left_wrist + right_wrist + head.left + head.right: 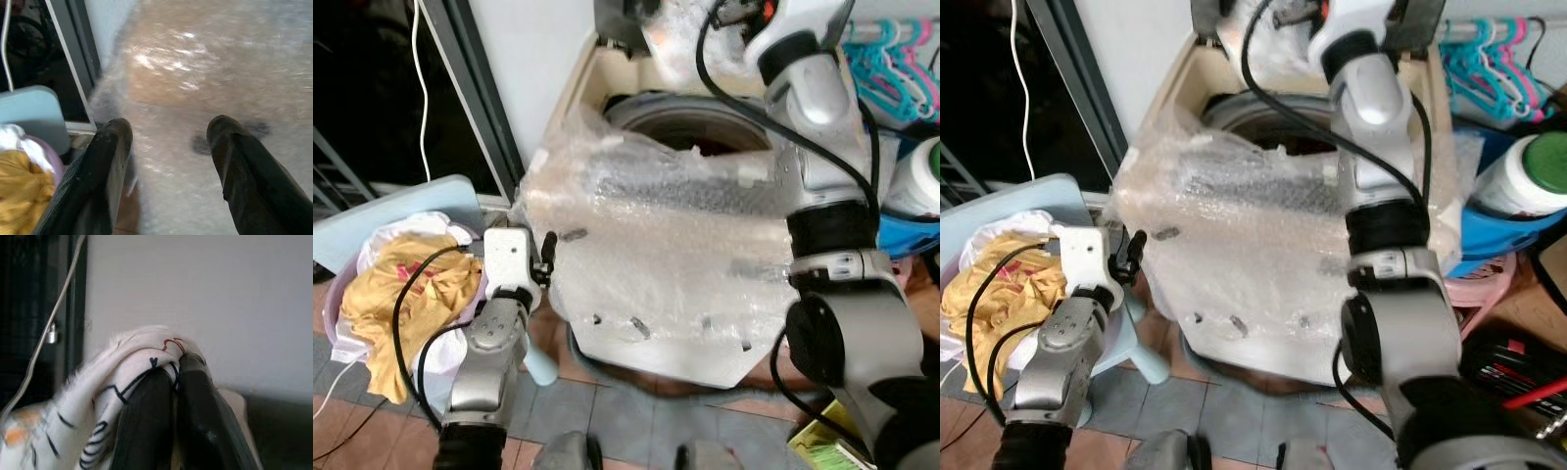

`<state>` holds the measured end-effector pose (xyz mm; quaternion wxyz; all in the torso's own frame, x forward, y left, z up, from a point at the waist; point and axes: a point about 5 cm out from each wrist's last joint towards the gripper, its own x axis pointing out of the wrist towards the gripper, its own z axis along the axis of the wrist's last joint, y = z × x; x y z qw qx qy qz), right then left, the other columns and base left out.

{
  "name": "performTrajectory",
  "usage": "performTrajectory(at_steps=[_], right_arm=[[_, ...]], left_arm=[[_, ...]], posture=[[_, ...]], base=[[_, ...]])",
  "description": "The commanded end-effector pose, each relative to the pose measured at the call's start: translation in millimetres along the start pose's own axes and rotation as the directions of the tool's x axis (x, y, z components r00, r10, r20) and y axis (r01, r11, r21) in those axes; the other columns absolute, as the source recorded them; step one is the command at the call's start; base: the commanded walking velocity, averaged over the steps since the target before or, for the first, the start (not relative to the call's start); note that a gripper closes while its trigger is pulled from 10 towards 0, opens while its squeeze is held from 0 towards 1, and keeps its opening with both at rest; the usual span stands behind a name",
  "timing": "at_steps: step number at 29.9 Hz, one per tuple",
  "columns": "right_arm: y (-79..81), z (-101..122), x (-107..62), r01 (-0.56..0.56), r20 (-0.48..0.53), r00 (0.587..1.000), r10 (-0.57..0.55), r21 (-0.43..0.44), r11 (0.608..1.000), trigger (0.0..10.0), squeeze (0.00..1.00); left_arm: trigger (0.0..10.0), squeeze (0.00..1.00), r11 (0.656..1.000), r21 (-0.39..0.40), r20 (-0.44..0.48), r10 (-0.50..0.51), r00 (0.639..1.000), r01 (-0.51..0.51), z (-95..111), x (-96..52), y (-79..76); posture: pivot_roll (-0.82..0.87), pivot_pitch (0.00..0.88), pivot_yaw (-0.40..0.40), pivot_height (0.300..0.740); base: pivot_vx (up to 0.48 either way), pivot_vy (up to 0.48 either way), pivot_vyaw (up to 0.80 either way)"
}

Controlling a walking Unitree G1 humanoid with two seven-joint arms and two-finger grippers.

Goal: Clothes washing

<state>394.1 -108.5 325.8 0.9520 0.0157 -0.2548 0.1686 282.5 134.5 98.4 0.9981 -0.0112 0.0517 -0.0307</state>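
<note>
At far left, yellow clothes (401,284) lie heaped in a basket (333,323). Beside it, the left gripper (168,147) hangs spread before the bubble-wrapped washing machine (675,284). Above the drum, the right gripper (176,382) pinches a white patterned garment (112,382).

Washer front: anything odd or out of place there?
Yes. The washer is still swathed in bubble wrap across its top edge and front, bunched up at the drum opening. Loose wrap that near the mouth could get in the way of loading. Nothing looks spilled or broken.
</note>
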Motion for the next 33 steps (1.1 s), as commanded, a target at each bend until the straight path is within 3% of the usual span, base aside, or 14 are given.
performTrajectory(at_steps=[1,2,5,11,13,17,18,21,26,32,33], right_arm=[[5.7,-22.7,-3.1,0.014,-0.110,0.994,-0.005,0.077,0.997,10.0,1.00],[5.7,-22.7,-3.1,0.014,-0.110,0.994,-0.005,0.077,0.997,10.0,1.00],[5.3,-64.1,-22.5,0.100,-0.325,0.944,-0.066,0.091,0.991,10.0,1.00],[-8.4,-94.3,-55.6,0.129,-0.467,0.880,-0.085,0.063,0.990,10.0,1.00],[-11.3,-94.0,-60.2,0.125,-0.462,0.882,-0.092,0.041,0.991,10.0,1.00],[-15.1,-78.3,-66.5,0.113,-0.342,0.934,-0.105,0.003,0.994,10.0,1.00],[-10.8,-69.3,-71.8,0.064,-0.269,0.961,-0.071,-0.033,0.997,10.0,1.00],[5.0,-62.3,-88.4,-0.032,-0.201,0.980,0.009,-0.108,0.994,10.0,1.00],[35.3,-64.0,-120.4,-0.126,-0.187,0.976,0.108,-0.087,0.988,10.0,1.00],[43.5,-64.9,-138.1,-0.156,-0.193,0.972,0.137,-0.089,0.984,10.0,1.00],[40.1,-66.7,-146.3,-0.125,-0.207,0.973,0.104,-0.091,0.988,10.0,0.00]], left_arm=[[10.0,0.00,1.000,0.012,-0.023,0.012,1.000,-0.012,-4.1,0.0,1.3],[10.0,0.00,1.000,0.012,-0.023,0.012,1.000,-0.012,-4.1,0.0,1.3],[10.0,0.00,0.999,0.006,-0.019,0.037,0.999,-0.037,-3.3,-0.1,2.8],[10.0,0.00,0.999,-0.006,-0.032,0.043,0.999,-0.043,-4.9,1.2,1.6],[10.0,0.00,0.999,-0.010,-0.032,0.040,0.999,-0.040,-5.0,1.3,1.1],[10.0,0.00,1.000,-0.015,-0.029,0.013,0.999,-0.013,-5.0,1.8,-1.7],[10.0,0.00,1.000,-0.013,-0.028,0.006,1.000,-0.007,-5.1,1.8,-2.6],[10.0,0.00,1.000,-0.016,-0.023,0.012,1.000,-0.012,-4.6,1.7,-2.2],[10.0,0.00,0.999,-0.043,-0.025,0.029,0.999,-0.030,-4.7,1.0,1.5],[10.0,0.00,0.999,-0.040,-0.009,0.017,1.000,-0.018,-2.1,0.1,-0.3],[10.0,0.00,0.999,-0.042,-0.005,0.020,1.000,-0.020,-1.3,-0.2,-0.1]], posture=[[0.01,0.044,0.037,0.740],[0.01,0.044,0.037,0.740],[0.00,0.047,0.037,0.740],[-0.01,0.049,0.040,0.740],[-0.01,0.049,0.040,0.740],[-0.02,0.047,0.042,0.740],[-0.03,0.047,0.043,0.740],[-0.03,0.049,0.041,0.740],[-0.03,0.052,0.042,0.740],[-0.03,0.052,0.046,0.740],[-0.03,0.051,0.046,0.740]], base=[[0.000,0.000,0.00],[0.000,0.000,0.00],[0.000,0.000,0.00],[0.000,0.000,0.00],[0.000,0.000,0.00],[0.000,0.000,0.00],[0.000,0.000,0.00],[0.000,0.000,0.00],[0.000,0.088,0.00],[0.000,0.466,0.00],[0.000,0.480,0.00]])
